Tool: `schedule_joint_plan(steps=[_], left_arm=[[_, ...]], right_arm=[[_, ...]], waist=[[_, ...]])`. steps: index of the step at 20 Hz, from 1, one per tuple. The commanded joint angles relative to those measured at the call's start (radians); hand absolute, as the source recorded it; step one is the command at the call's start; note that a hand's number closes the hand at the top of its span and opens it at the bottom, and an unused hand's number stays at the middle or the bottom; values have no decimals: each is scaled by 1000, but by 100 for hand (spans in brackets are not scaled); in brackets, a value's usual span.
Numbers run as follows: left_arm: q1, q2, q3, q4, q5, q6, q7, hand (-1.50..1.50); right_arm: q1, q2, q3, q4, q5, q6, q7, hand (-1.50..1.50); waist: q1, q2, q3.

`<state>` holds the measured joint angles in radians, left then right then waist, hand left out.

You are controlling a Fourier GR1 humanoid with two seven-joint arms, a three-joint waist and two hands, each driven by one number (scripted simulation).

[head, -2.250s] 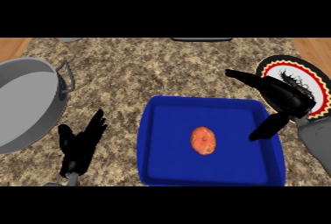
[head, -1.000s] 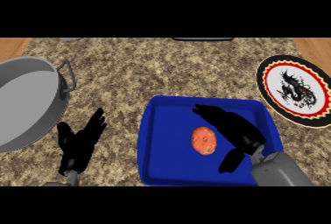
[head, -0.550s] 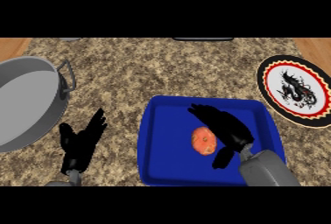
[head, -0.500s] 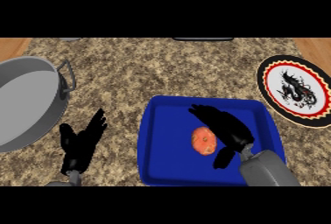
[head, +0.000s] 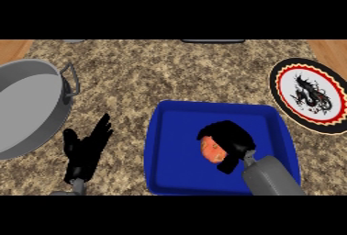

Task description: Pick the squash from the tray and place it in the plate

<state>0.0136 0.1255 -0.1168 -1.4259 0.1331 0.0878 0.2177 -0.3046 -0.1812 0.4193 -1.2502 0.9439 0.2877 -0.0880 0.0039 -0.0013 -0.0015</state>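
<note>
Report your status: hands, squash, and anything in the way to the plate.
Right hand curled round squash, inside blue tray. Left hand open, resting lower left. Nothing between tray and plate.

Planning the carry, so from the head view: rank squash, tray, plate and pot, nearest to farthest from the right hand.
1. The squash, under the right hand's curled fingers.
2. The tray, beneath the hand.
3. The plate, up and to the right, off the tray.
4. The pot, at the far left edge.

The squash [head: 210, 152] lies in the tray [head: 177, 158]; the pot [head: 27, 110] stands left; the plate [head: 310, 100] right.
</note>
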Motion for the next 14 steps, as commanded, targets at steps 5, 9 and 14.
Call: schedule_joint_plan(steps=[5, 9, 14], left_arm=[[44, -4, 26, -83, -3, -8, 46, 0], [44, -15, 15, -1, -22, -29, -25, 0], [9, -8, 31, -3, -11, -26, -13, 0]], right_arm=[[34, 31, 6, 47, 125, -121, -82, 150], [-95, 111, -128, 130, 104, -120, 76, 150], [-146, 178, -402, 140, 120, -264, 573, 150]], waist=[[0, 1, 2], [9, 3, 2], [-21, 12, -1]])
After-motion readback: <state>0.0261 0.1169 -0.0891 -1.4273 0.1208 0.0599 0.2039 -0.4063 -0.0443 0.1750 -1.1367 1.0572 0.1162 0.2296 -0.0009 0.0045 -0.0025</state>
